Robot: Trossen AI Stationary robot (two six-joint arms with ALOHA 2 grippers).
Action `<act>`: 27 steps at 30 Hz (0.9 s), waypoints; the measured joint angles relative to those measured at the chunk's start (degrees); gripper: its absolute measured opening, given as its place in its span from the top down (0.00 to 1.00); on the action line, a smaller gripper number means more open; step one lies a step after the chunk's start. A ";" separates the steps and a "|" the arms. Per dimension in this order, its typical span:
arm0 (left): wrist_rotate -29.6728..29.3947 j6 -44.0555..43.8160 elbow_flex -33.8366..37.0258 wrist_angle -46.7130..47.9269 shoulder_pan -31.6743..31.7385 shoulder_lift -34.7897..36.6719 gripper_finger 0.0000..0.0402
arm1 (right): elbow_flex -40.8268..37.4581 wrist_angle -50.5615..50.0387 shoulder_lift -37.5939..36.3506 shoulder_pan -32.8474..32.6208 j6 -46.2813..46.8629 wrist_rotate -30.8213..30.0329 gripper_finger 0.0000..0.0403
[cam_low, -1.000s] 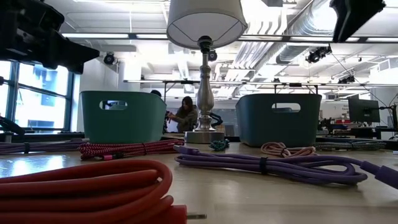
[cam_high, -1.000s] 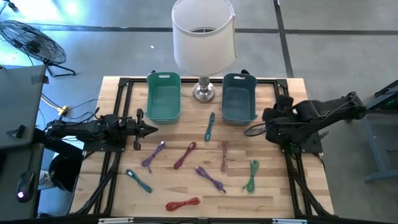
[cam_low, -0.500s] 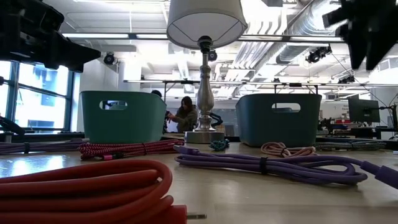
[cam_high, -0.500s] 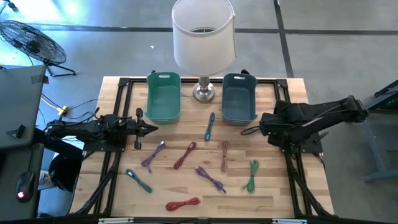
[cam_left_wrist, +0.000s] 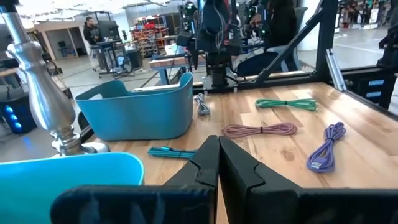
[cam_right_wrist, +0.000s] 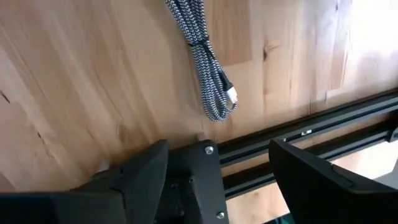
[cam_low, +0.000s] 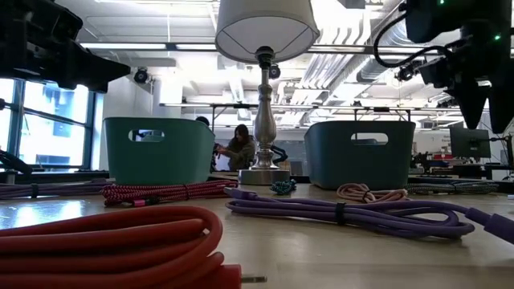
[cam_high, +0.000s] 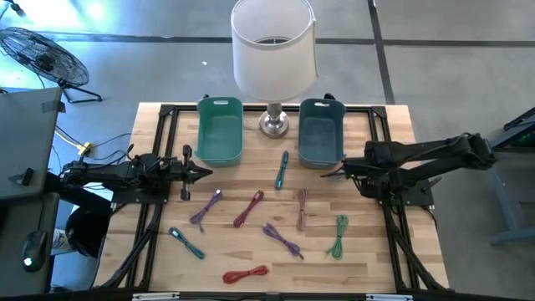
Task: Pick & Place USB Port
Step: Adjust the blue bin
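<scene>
A black-and-white braided USB cable (cam_right_wrist: pixel 202 68) lies coiled on the wood beside the dark teal bin (cam_high: pixel 322 131); the left wrist view shows the cable (cam_left_wrist: pixel 202 104) there too. My right gripper (cam_right_wrist: pixel 217 149) hangs open above it, pointing down, with the cable ahead of its fingertips and untouched. In the high view the right gripper (cam_high: pixel 344 167) is just right of the cable (cam_high: pixel 333 175). My left gripper (cam_high: pixel 201 173) waits shut near the table's left side, level, aimed toward the right.
A green bin (cam_high: pixel 221 130) and a lamp (cam_high: pixel 274 50) with its base (cam_high: pixel 273 124) stand at the far edge. Several bundled cables lie mid-table: teal (cam_high: pixel 282 170), purple (cam_high: pixel 206 207), maroon (cam_high: pixel 248 208), pink (cam_high: pixel 301 207), green (cam_high: pixel 338 234), red (cam_high: pixel 246 273). Black frame rails (cam_right_wrist: pixel 323 124) run along the table.
My right arm has brought its gripper down and tipped it to point at the table over the braided cable. In the low view it has dropped into sight at the upper right. The cable stays on the wood.
</scene>
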State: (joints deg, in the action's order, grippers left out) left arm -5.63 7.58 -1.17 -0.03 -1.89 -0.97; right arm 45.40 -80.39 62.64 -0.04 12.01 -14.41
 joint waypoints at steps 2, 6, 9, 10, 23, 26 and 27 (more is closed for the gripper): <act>-0.09 1.21 0.00 0.00 0.00 0.00 0.99 | 0.05 1.43 -0.01 0.17 -0.45 0.75 0.33; -0.09 1.70 0.00 0.00 0.00 0.00 0.99 | 0.05 5.45 -0.01 1.52 -2.18 3.82 0.33; -0.09 1.71 0.00 0.00 0.00 0.00 0.99 | 0.05 6.73 -0.01 3.10 -3.17 4.05 0.33; -0.09 1.72 0.00 0.00 0.00 0.00 0.99 | 0.05 6.71 0.00 3.69 -3.28 4.15 0.33; -0.04 1.81 -0.01 0.00 0.00 0.00 0.99 | 0.05 11.75 1.08 8.05 -4.51 10.67 0.33; 0.16 1.81 -0.02 0.02 0.00 0.00 0.99 | 0.05 12.17 2.57 8.42 -3.67 12.36 0.34; 0.22 1.79 -0.02 0.02 0.00 0.00 0.99 | 0.05 12.81 3.15 8.43 -3.21 12.75 0.34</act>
State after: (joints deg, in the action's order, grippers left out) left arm -5.41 9.37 -1.19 -0.01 -1.89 -0.97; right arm 45.45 -67.58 65.79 8.38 8.79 -1.66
